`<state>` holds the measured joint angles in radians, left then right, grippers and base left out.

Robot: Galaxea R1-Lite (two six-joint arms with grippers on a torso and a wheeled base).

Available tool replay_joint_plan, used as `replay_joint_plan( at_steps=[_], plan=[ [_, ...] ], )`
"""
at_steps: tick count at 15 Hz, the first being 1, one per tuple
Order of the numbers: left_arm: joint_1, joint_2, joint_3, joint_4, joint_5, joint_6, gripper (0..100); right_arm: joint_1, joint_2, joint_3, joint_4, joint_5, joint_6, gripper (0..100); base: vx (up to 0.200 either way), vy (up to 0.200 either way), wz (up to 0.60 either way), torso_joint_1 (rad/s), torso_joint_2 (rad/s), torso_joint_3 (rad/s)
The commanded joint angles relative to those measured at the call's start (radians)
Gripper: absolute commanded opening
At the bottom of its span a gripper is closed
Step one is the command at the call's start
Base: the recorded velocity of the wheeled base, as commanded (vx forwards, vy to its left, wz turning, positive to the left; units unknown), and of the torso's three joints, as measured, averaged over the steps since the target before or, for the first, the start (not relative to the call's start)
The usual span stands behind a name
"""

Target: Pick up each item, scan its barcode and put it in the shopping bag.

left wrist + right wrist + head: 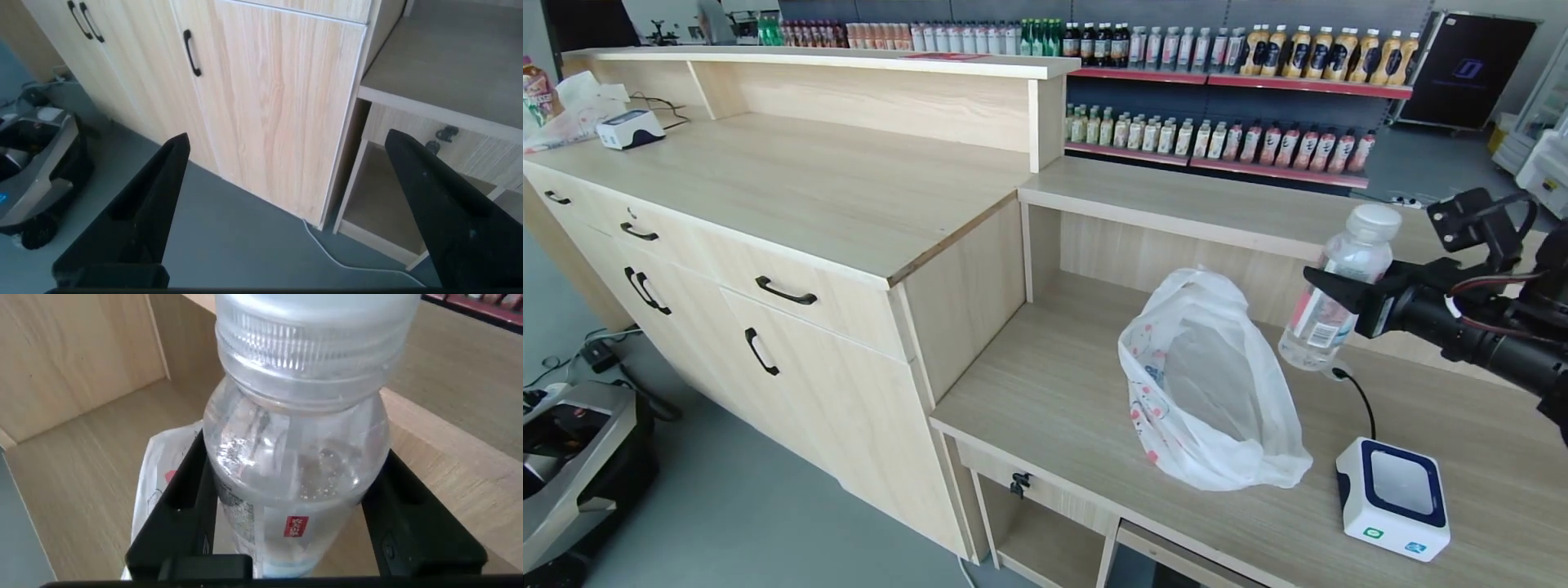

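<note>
The shopping bag (1209,384) sits on the lower counter (1054,384), scanner (1393,496) to its right (nearer the front edge). The bottle (1335,286) hangs behind the scanner, right of the bag.

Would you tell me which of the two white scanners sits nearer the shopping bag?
The scanner on the lower desk, just beside the shopping bag; the other scanner sits far off on the higher counter.

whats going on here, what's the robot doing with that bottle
The right gripper is shut on a clear water bottle, holding it in the air above the lower counter, near the white shopping bag and the barcode scanner. The bag sits open on the counter. The left gripper is open, held up in front of the cabinet doors.
</note>
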<state>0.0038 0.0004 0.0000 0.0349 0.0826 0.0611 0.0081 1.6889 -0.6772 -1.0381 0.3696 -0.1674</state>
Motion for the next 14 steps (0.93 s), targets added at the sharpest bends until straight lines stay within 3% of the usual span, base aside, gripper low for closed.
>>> replay_joint_plan(
  at_steps=[1, 8, 14],
  plan=[
    [0.001, 0.001, 0.0, 0.0, 0.0, 0.0, 100, 0.032, 0.287, -0.019, -0.195, 0.003, -0.009, 0, 0.0, 0.0, 0.0, 0.0, 0.0, 0.0],
    [0.001, 0.0, 0.0, 0.0, 0.0, 0.0, 100, 0.046, 0.491, -0.11, -0.335, 0.002, -0.017, 0, 0.0, 0.0, 0.0, 0.0, 0.0, 0.0],
    [0.001, 0.0, 0.0, 0.0, 0.0, 0.0, 100, 0.058, 0.572, -0.206, -0.355, 0.002, -0.017, 0, 0.0, 0.0, 0.0, 0.0, 0.0, 0.0]
  ],
)
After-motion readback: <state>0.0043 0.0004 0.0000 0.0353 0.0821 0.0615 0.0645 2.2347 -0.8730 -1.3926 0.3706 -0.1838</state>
